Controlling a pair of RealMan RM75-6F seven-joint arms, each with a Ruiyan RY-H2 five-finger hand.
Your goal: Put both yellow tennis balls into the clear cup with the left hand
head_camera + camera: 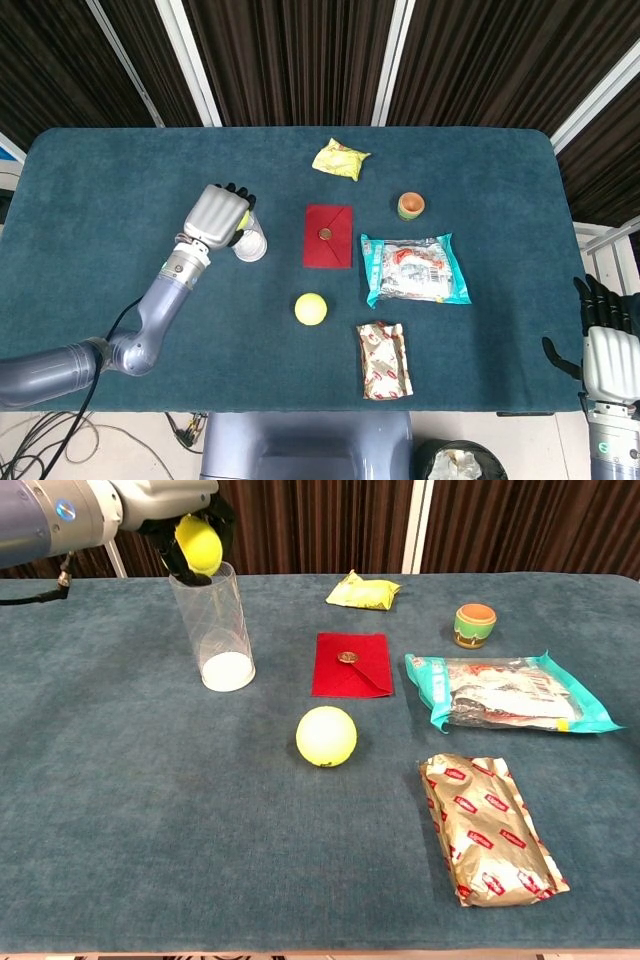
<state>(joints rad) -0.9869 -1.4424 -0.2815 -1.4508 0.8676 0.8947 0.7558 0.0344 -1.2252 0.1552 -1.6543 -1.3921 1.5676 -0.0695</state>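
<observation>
So the bench [100, 180] is a big teal felt-looking top filling most of both views. Biggest thing moving on it is the left arm, coming in from the lower left of the head view, with the left hand [215, 214] sitting over the clear cup [212, 628] at center-left. That hand grips one yellow tennis ball [199, 543], fingers wrapped around it, and in the chest view the ball is right at the cup's rim, upper left of the frame. The cup stands upright.

Next down in size: a teal snack bag [414, 270] lies flat right of center, and a gold and red packet [384, 360] sits below it near the bench's front edge. A red envelope [328, 236] lies just right of the cup. The right hand [608, 352] is off the bench at the lower right corner of the head view, fingers apart, holding nothing.

The second tennis ball [311, 309] sits loose on the bench below the envelope, well apart from the cup. Smaller stuff: a yellow pouch [340, 159] up top and a little orange pot [411, 206] near the snack bag.
</observation>
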